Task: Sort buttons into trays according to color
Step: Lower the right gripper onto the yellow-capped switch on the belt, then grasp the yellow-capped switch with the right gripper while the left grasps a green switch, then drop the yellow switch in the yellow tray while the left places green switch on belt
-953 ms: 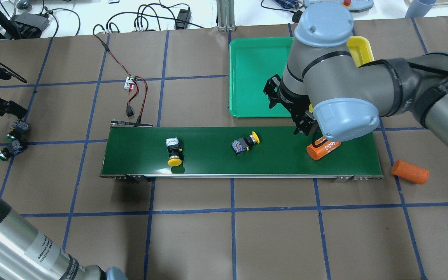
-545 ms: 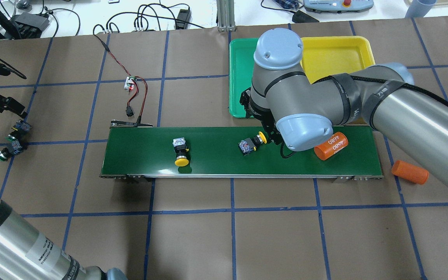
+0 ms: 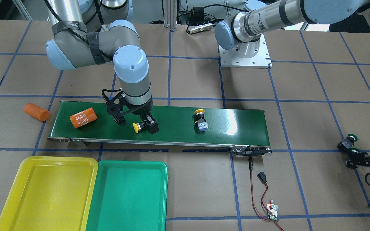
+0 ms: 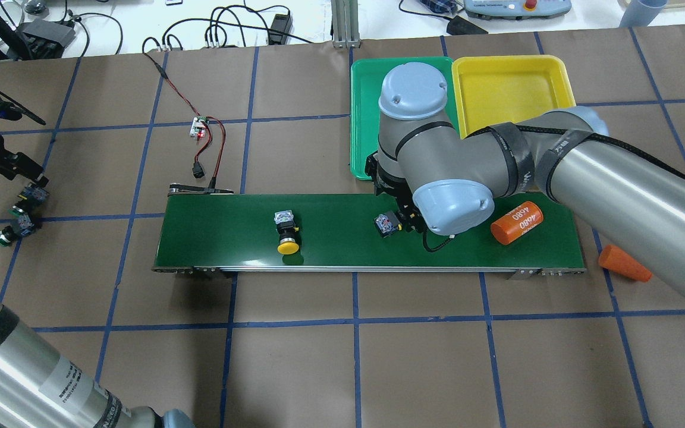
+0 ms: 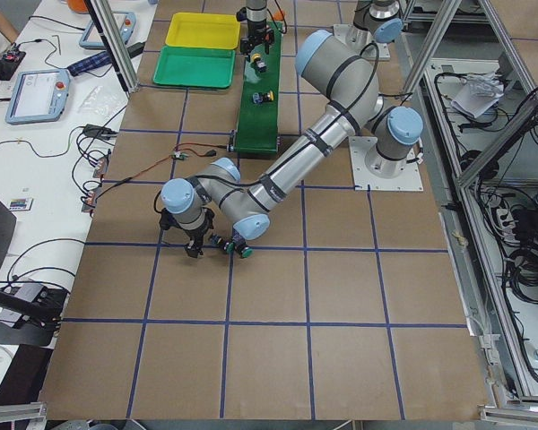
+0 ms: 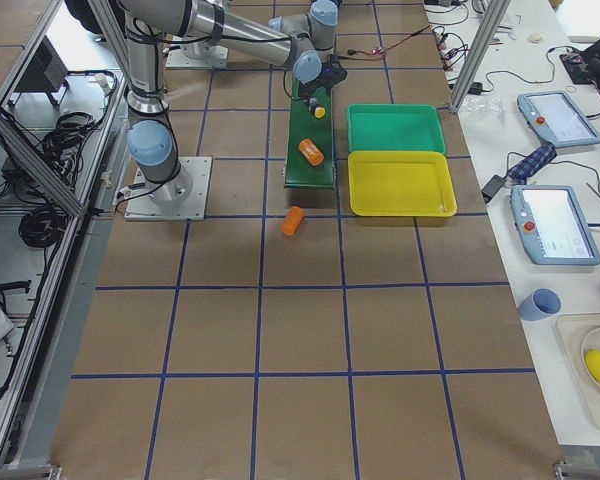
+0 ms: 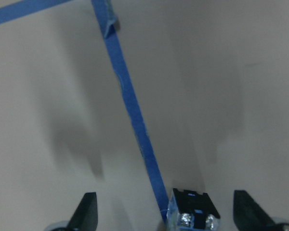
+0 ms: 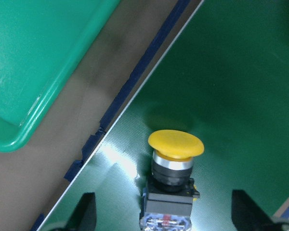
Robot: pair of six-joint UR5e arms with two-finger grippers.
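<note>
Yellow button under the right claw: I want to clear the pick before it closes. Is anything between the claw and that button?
Nothing visible. In the right wrist view the yellow button lies on bare conveyor belt inside the open right claw. The green tray sits off to the side, beyond the belt's edge.

Bright, even overhead lighting, white glare streak on the conveyor belt [image 3: 233,120] right of centre, faint shadow above the yellow-capped button [image 8: 176,144], left wrist view blurred, blue tape [image 7: 135,125] soft-edged
</note>
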